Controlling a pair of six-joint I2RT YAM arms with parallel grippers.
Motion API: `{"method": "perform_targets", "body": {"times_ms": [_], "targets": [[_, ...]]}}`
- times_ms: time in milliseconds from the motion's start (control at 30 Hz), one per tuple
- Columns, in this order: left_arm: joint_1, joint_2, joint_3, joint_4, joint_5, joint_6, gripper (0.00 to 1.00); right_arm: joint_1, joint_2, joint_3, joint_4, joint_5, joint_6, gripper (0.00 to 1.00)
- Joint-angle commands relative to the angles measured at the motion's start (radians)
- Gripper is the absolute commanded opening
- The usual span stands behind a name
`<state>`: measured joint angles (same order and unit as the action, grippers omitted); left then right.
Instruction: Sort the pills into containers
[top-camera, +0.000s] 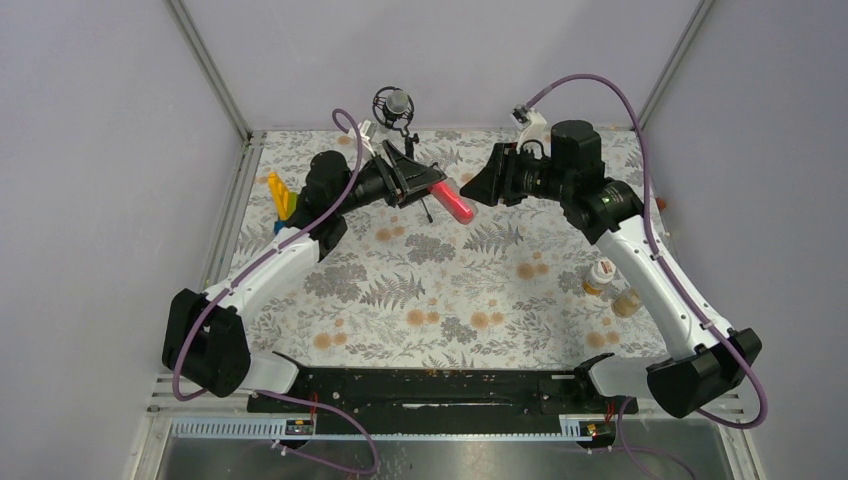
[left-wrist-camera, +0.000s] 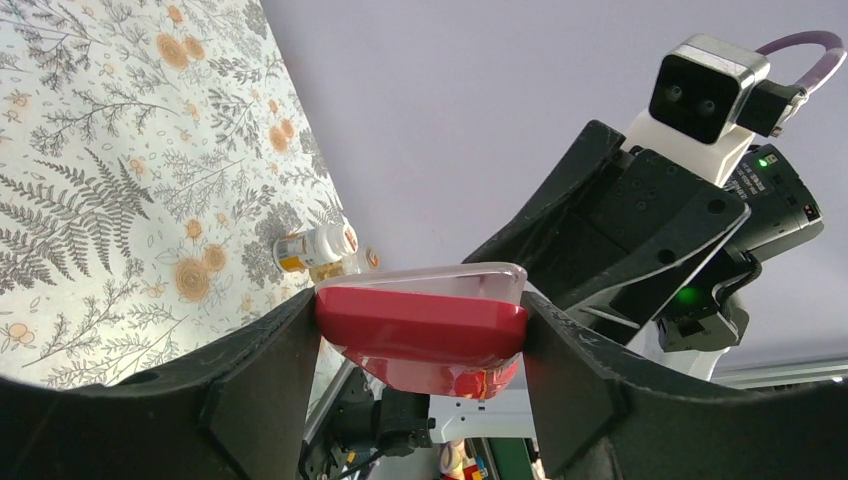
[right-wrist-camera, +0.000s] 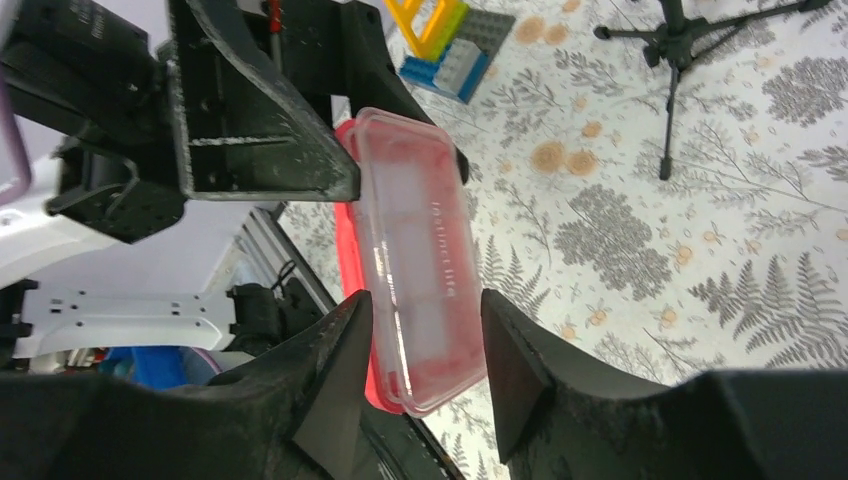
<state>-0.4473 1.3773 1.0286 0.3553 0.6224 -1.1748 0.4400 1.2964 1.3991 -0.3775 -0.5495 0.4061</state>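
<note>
Box position: pink box (top-camera: 452, 201) is up in the air over the far middle of the cloth (top-camera: 420, 300), long axis running left to right, with my left gripper (top-camera: 430, 188) clamped on its left end. My right gripper (right-wrist-camera: 420, 345) faces it from the right, fingers straddling the free end, jaws partly apart. Can't tell whether the pads actually touch it.
</note>
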Motion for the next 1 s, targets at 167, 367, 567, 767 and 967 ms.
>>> {"method": "perform_targets", "body": {"times_ms": [167,367,567,767,967], "targets": [[0.004,-0.009,0.066,0.038,0.049,0.021,0.0,0.029,0.014,0.058,-0.118,0.106,-0.159,0.58],[0.004,-0.002,0.07,0.049,0.062,0.02,0.0,0.035,0.019,0.063,-0.119,0.133,-0.17,0.49],[0.004,0.004,0.074,0.076,0.078,0.012,0.0,0.075,0.049,0.073,-0.139,0.156,-0.224,0.24],[0.006,0.005,0.071,0.082,0.075,0.02,0.01,0.08,0.061,0.077,-0.121,0.131,-0.227,0.03],[0.014,-0.016,0.063,-0.01,0.007,0.11,0.61,0.08,0.042,0.072,-0.118,0.215,-0.242,0.0]]}}
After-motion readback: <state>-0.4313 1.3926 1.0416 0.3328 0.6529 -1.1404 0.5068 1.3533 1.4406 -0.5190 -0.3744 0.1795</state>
